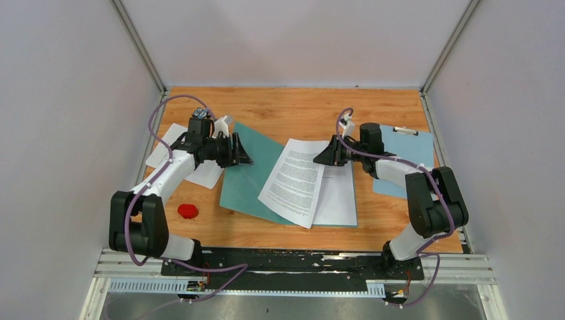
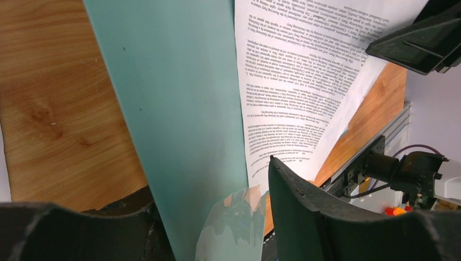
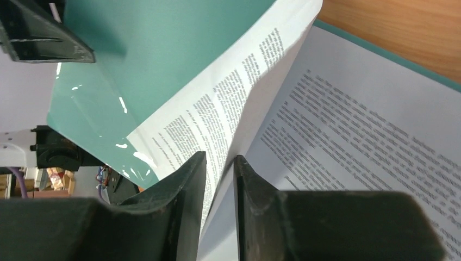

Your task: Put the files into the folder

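Note:
The teal folder (image 1: 250, 180) lies open on the table. One printed sheet (image 1: 340, 197) lies flat on its right cover. My right gripper (image 1: 320, 159) is opening around the far edge of a second printed sheet (image 1: 296, 180), which is still raised over the folder's middle. In the right wrist view the sheet (image 3: 217, 103) passes between the nearly closed fingers (image 3: 185, 185). My left gripper (image 1: 245, 155) is open over the far edge of the left cover. In the left wrist view the cover (image 2: 179, 98) fills the gap between the spread fingers (image 2: 304, 212).
More white sheets (image 1: 203, 173) lie under the left arm at the table's left side. A small red object (image 1: 188, 211) sits near the front left. A light blue clipboard (image 1: 406, 157) lies at the right, under the right arm.

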`<state>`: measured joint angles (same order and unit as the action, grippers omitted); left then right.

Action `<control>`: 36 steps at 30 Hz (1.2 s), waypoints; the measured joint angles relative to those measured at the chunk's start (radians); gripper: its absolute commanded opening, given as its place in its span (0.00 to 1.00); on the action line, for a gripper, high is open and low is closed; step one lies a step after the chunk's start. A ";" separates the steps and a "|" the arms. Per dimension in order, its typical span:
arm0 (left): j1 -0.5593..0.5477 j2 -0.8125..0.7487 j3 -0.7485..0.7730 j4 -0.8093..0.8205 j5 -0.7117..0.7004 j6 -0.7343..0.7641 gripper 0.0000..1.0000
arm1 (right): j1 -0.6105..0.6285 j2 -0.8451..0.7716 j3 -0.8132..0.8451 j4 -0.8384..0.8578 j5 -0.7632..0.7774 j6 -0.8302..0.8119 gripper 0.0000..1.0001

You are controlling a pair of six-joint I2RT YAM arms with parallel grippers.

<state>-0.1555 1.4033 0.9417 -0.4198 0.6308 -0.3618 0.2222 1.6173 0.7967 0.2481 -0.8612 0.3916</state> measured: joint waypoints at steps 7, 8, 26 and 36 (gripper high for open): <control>0.000 0.005 0.000 -0.011 -0.018 0.005 0.56 | 0.001 0.021 0.003 -0.146 0.140 -0.003 0.39; 0.000 0.005 0.000 -0.016 -0.023 0.005 0.56 | 0.004 0.026 0.003 -0.168 0.158 -0.002 0.39; -0.029 0.055 0.001 -0.031 -0.091 0.029 0.52 | 0.037 0.072 -0.024 -0.198 0.235 -0.005 0.03; -0.093 0.087 0.001 0.008 -0.085 0.011 0.62 | 0.037 0.073 0.001 -0.110 0.113 -0.045 0.02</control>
<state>-0.2481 1.4902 0.9424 -0.4114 0.5453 -0.3511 0.2592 1.6901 0.7975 0.1379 -0.7479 0.3470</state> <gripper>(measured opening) 0.572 0.029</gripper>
